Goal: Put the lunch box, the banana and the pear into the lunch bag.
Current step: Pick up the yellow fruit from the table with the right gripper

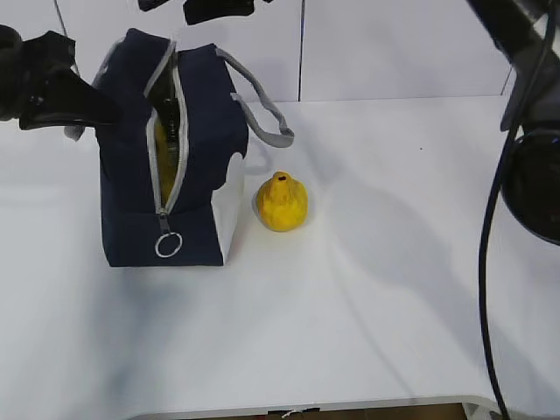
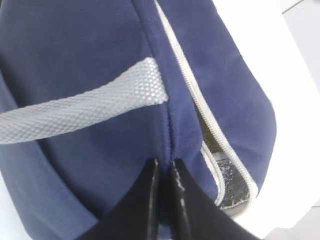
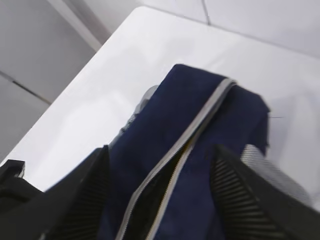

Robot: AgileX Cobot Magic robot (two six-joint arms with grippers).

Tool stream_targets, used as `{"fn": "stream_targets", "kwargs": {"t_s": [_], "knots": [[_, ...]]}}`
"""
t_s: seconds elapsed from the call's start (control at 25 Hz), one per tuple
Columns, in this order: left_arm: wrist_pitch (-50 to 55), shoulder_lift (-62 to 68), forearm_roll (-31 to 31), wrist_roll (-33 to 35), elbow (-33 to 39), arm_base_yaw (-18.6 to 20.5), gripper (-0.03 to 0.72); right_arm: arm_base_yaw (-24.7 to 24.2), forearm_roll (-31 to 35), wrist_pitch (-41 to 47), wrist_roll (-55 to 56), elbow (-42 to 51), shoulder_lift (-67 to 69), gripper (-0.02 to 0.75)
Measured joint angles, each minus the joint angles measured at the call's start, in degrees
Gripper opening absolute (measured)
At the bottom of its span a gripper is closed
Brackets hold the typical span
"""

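The navy lunch bag stands at the left of the table with its grey zipper parted. A yellow sliver shows inside the slit; I cannot tell if it is the banana. The lunch box is out of view. The yellow-orange pear sits upright on the table just right of the bag. My left gripper is shut on a fold of the lunch bag's navy fabric below a grey handle. My right gripper hangs open above the bag, its fingers either side of the zipper opening.
The white table stretches to the right and front of the pear. A black cable and part of the right arm hang along the right edge. A white wall stands behind the table.
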Motion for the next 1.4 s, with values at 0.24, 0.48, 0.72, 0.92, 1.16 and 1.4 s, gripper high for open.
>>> {"fn": "stream_targets", "kwargs": {"t_s": [0.24,0.48,0.72,0.92,1.16,1.4], "knots": [[0.0,0.0,1.1,0.1,0.0,0.0,-0.008,0.0,-6.8,0.5,1.2,-0.1,-2.9,0.513],[0.0,0.0,4.3,0.2,0.0,0.0,-0.008,0.0,-13.1,0.6,1.4,5.7,-9.6,0.514],[0.0,0.0,5.2,0.2,0.0,0.0,-0.008,0.0,-17.8,0.6,-0.8,21.6,-17.4,0.514],[0.0,0.0,5.3,0.2,0.0,0.0,-0.008,0.0,-24.4,0.6,-3.3,35.6,-24.6,0.514],[0.0,0.0,5.3,0.2,0.0,0.0,-0.008,-0.1,-25.3,-1.0,-5.8,50.8,-33.4,0.514],[0.0,0.0,5.3,0.2,0.0,0.0,-0.008,-0.1,-25.3,-10.8,-7.0,67.8,-41.6,0.514]]}}
